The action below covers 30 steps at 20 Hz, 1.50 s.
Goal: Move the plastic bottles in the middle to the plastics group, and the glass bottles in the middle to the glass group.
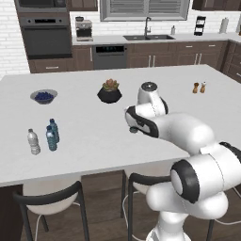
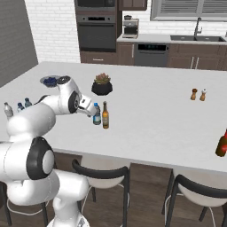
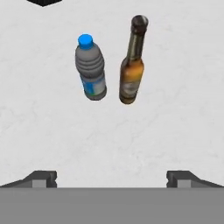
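Two bottles stand close side by side mid-table (image 2: 146, 119): a water bottle (image 3: 91, 70) with blue cap and an amber glass bottle (image 3: 131, 65), near but apart. Gripper (image 3: 112, 177) hangs above them, fingers wide apart, holding nothing. Risk: coming down on one, a finger could clip its neighbour and topple it; the tall narrow glass one looks tippy. Plastics group (image 1: 44, 136) sits at the far left end, glass group (image 2: 198, 94) off right.

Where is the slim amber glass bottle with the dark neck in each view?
Left base view: hidden behind the white arm.
Right base view: amber bottle left of centre, just right of the blue-capped plastic bottle.
Hand view: upper centre, right of that bottle.
Shared landmark: the black plant pot.
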Tool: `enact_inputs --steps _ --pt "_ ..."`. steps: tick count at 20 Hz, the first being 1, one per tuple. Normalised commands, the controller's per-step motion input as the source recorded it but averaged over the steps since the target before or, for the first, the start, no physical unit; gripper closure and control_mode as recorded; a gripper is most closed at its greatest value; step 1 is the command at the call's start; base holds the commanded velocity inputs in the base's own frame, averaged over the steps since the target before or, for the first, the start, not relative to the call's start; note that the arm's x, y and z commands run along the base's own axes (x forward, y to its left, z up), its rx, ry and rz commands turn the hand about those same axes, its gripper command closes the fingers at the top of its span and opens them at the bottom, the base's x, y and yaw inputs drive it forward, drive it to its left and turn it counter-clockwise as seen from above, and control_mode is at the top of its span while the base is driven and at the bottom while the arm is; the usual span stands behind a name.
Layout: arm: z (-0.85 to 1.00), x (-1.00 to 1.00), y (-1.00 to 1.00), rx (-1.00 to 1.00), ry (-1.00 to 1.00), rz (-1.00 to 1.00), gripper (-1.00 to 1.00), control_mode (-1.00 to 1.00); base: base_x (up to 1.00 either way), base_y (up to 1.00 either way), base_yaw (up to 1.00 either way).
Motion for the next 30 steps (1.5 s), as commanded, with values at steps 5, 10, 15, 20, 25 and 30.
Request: enact_inputs --steps 5,10,15,20,25,30 --pt "0.0 0.0 -1.0 0.0 0.0 -0.15 -1.0 -1.0 0.0 0.0 0.0" --pt "0.0 0.0 -0.67 0.03 -0.02 0.02 -1.0 -1.0 0.0 0.0 0.0" --pt "0.0 0.18 -0.04 0.09 -0.05 0.17 -1.0 -1.0 0.0 0.0 0.0" --pt "0.0 0.36 0.0 0.04 0.0 0.29 -1.0 -1.0 0.0 0.0 0.0" --pt "0.0 0.41 0.0 0.0 0.0 0.26 -1.0 -1.0 0.0 0.0 0.0" --pt "-0.01 0.2 0.0 0.0 0.0 0.2 -1.0 -1.0 0.0 0.0 0.0"
